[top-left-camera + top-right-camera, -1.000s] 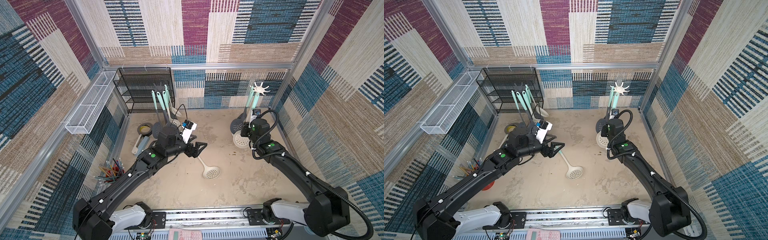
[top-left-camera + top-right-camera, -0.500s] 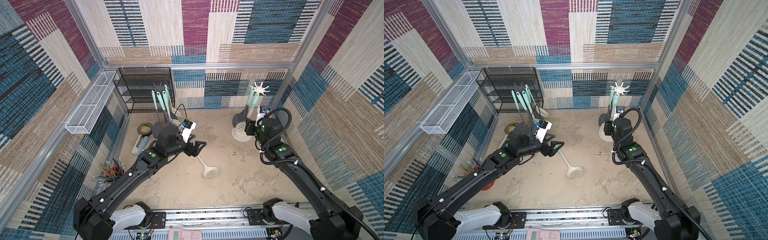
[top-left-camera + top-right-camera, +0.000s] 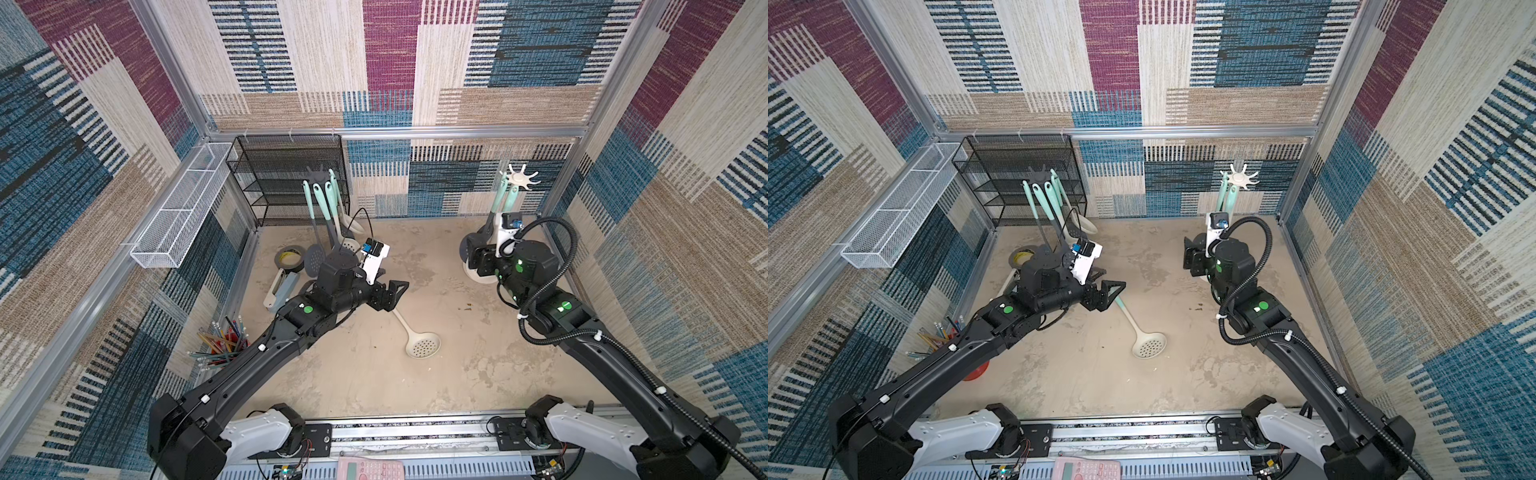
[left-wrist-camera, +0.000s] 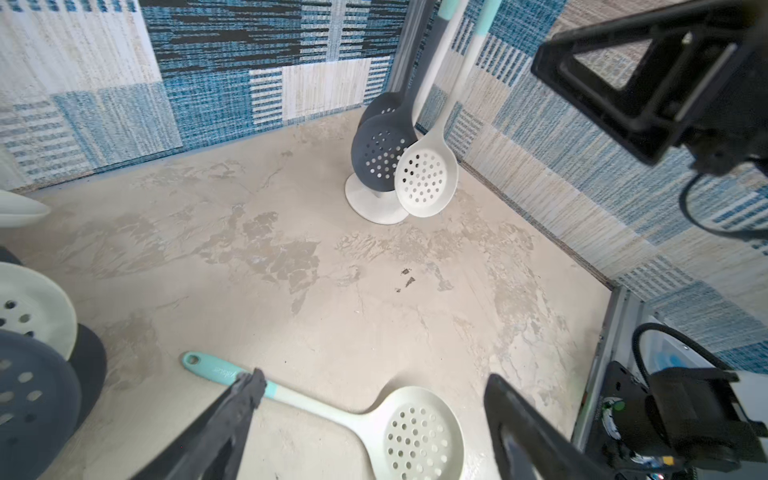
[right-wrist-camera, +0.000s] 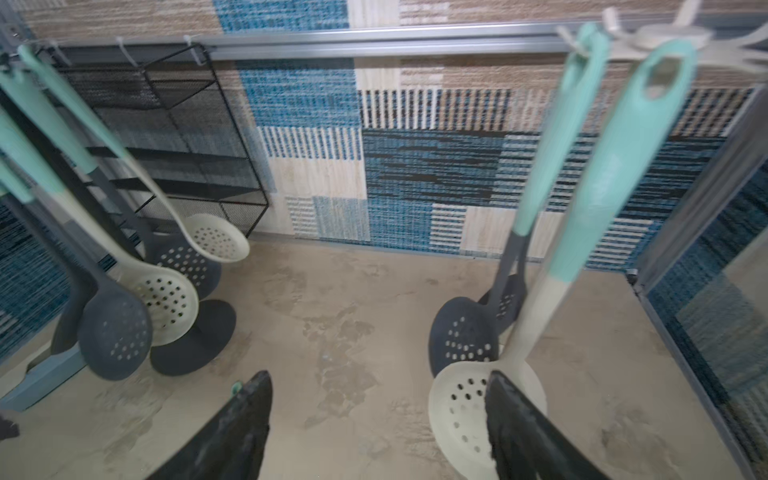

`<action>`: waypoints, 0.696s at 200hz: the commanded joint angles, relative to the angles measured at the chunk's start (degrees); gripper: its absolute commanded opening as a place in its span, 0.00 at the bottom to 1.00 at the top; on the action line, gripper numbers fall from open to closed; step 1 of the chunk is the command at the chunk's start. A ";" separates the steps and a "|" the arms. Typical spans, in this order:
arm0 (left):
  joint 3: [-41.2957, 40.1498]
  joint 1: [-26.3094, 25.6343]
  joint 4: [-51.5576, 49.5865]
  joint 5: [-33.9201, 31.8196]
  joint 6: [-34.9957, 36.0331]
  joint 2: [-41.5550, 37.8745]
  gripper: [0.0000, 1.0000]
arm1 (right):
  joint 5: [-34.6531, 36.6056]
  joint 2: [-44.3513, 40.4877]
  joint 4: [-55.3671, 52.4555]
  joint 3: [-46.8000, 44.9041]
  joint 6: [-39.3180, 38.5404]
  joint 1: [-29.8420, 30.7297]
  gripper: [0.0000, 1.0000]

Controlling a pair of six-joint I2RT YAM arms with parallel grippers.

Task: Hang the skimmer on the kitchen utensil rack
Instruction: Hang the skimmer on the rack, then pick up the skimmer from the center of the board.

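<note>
**Item:** skimmer (image 3: pixel 415 337). It has a cream perforated bowl, a slim cream neck, and a teal handle (image 4: pixel 220 372) with a hanging eye at the tip.

**Location:** flat on the bench (image 3: pixel 457 386), well apart from the white utensil rack (image 3: pixel 519 179), on the left arm's side of it and roughly broadside to it.

**Handling, as judged:** expect it to be light, probably plastic or silicone. The handle looks stiff, with perhaps a little spring in the neck. The rounded, smooth handle may roll or slip under a shallow pinch. It lies low, so your fingers must come right down to the bench. Once lifted, the bowl end will likely swing downward.

**Where to hold:** on the teal handle, short of the eye, so the eye stays clear for a prong.

**Rack:** a dark skimmer (image 5: pixel 463 336) and a cream skimmer (image 5: pixel 615 166) already hang from it. Bare prongs show at the top.

**Left end effector** (image 4: pixel 374 380): jaws spread wide and empty, poised over the handle. No finger touches it.

**Right end effector** (image 5: pixel 378 378): jaws wide apart and gripping nothing, just beside the cream skimmer hanging on the rack.
</note>
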 commanded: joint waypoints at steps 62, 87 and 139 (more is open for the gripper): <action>0.98 0.13 -4.04 -16.05 -0.55 -2.46 0.83 | -14.40 10.12 0.10 -2.68 1.67 6.13 0.74; 1.72 0.18 -5.62 -18.89 -0.10 -2.56 0.82 | -18.39 14.09 0.45 -3.32 2.60 6.69 0.71; 2.52 0.11 -6.83 -17.10 0.64 -1.86 0.82 | -21.91 23.69 0.88 -2.74 4.20 9.24 0.67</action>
